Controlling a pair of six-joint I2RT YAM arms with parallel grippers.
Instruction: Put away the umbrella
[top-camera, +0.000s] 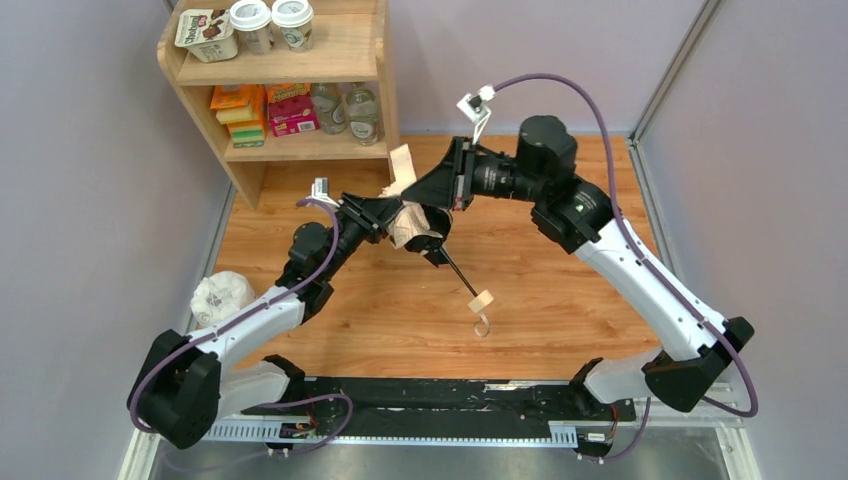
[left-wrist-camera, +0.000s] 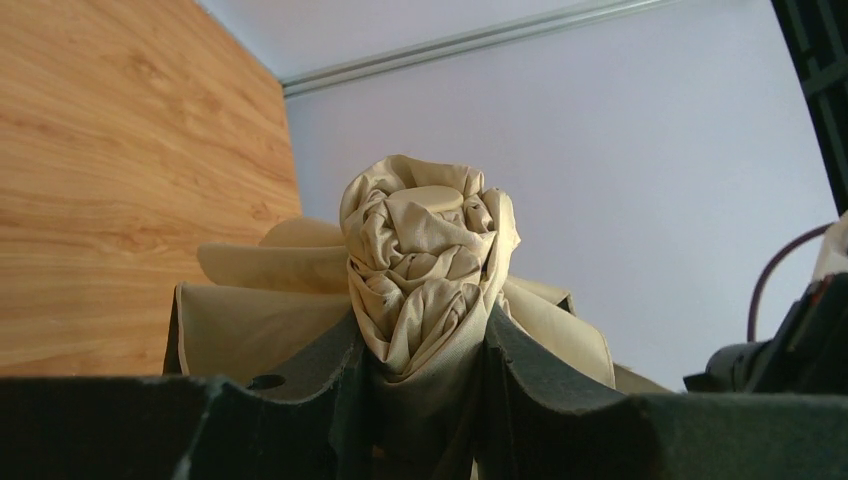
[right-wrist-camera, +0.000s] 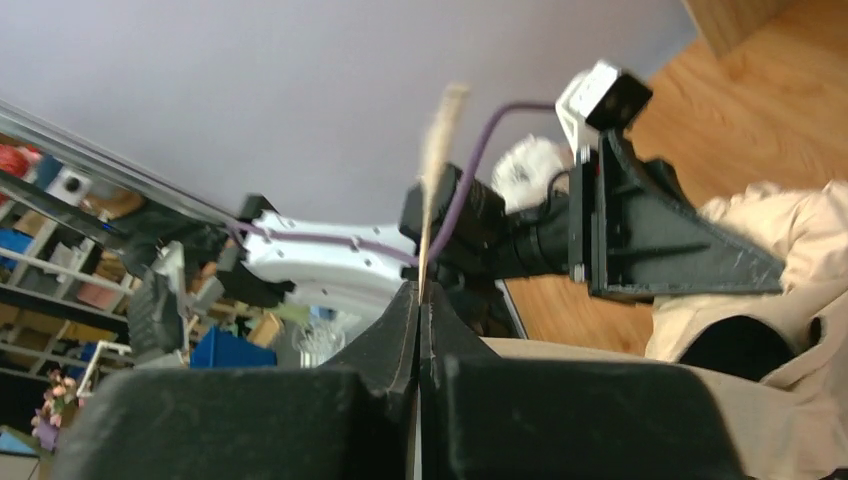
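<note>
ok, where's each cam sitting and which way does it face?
Top external: above, behind the bases, looking down on table; both arms, left gripper, right gripper, umbrella.
Left wrist: looks along own fingers at clamped canopy, wall beyond.
Right wrist: looks past own shut fingers, pinching a beige strip, toward left arm.
Shared: umbrella in all; left gripper in top and right wrist.

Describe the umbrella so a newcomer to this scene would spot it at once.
Over the middle of the wooden table, where the arms meet, the left gripper and right gripper hold a bunched beige umbrella. Unlike the white bag at the table's left edge, it has a thin black shaft ending in a wooden block handle.
</note>
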